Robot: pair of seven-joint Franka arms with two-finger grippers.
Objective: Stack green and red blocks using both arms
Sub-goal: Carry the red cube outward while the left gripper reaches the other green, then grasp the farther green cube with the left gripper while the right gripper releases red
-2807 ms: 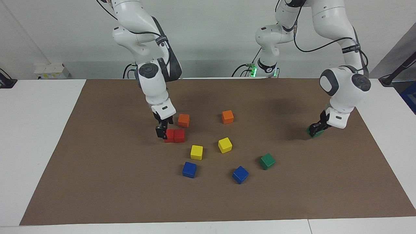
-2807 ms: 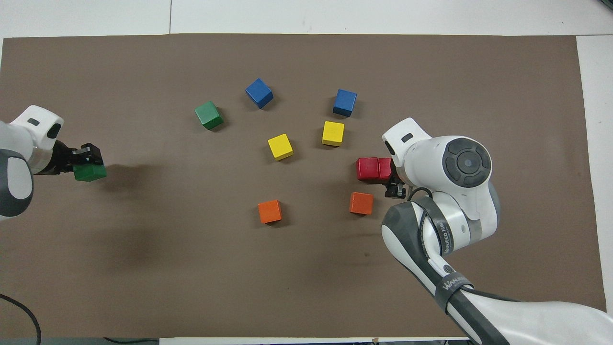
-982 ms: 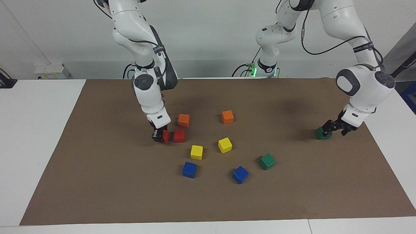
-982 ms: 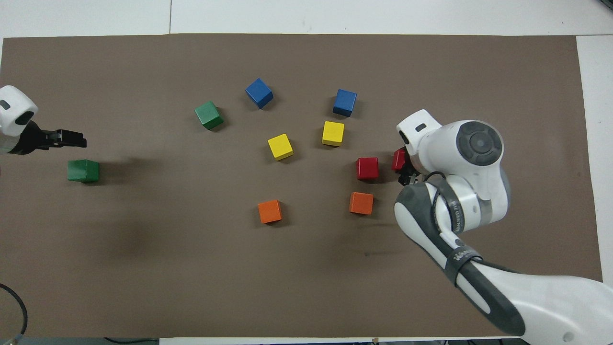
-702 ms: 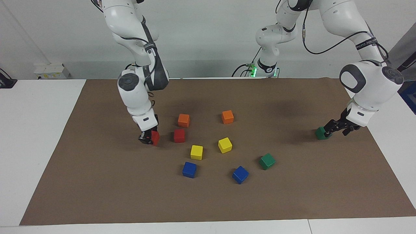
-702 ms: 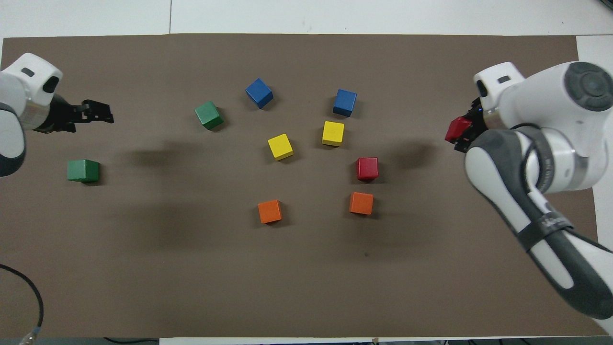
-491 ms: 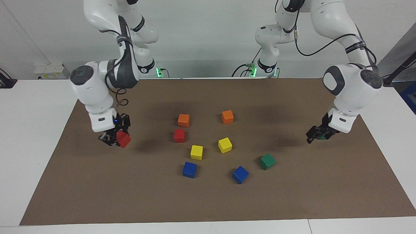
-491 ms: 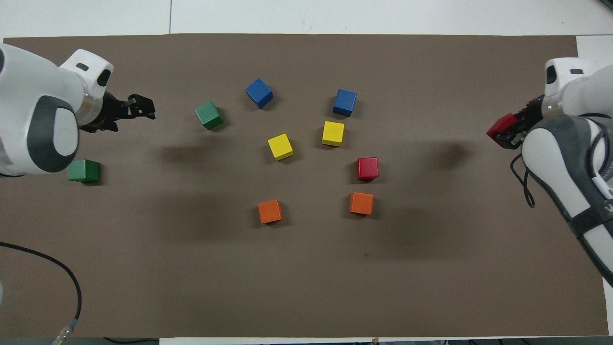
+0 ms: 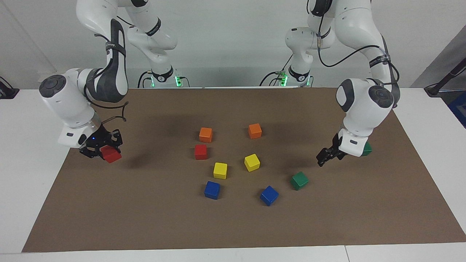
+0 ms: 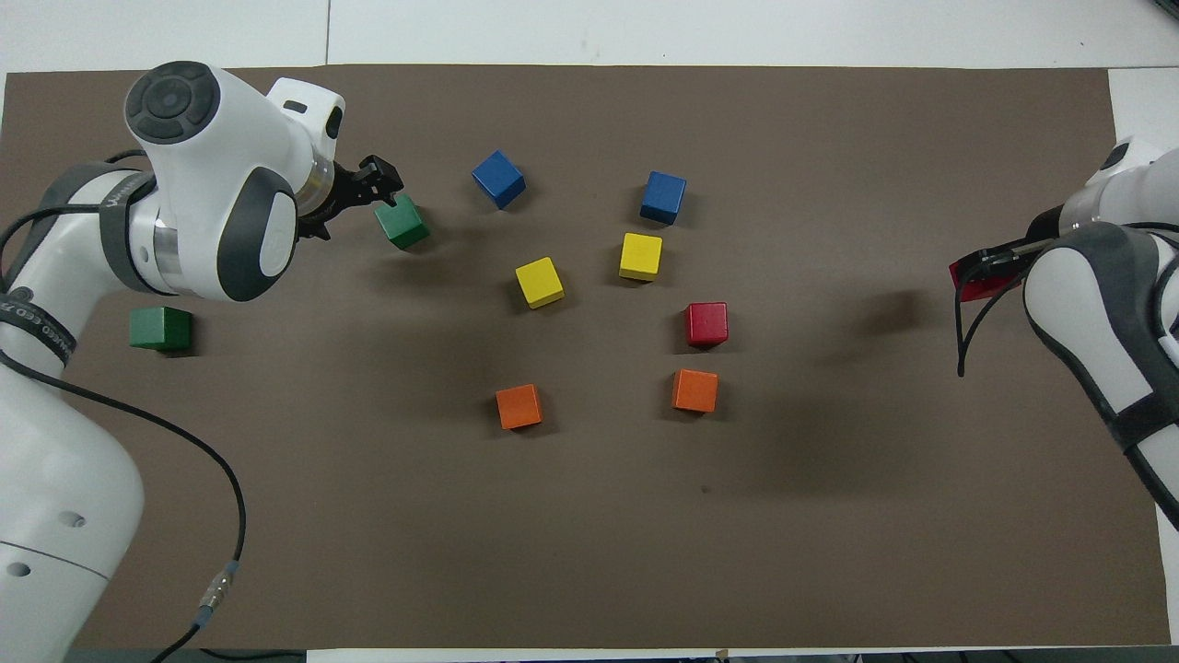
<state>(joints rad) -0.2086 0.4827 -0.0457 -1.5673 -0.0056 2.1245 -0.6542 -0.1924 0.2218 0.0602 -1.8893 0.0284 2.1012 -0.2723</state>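
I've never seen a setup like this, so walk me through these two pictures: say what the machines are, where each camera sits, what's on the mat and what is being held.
Two white robot arms work at a table with a brown mat. One camera faces them across the table; the other looks down from above their own end.

On the mat lie small cubes: two orange, two yellow, two blue, one red cube and two green.

The right gripper, over its arm's end of the mat, is shut on a second red cube. The left gripper is open and holds nothing; it hangs above one green cube, while the other green cube sits at the left arm's end.
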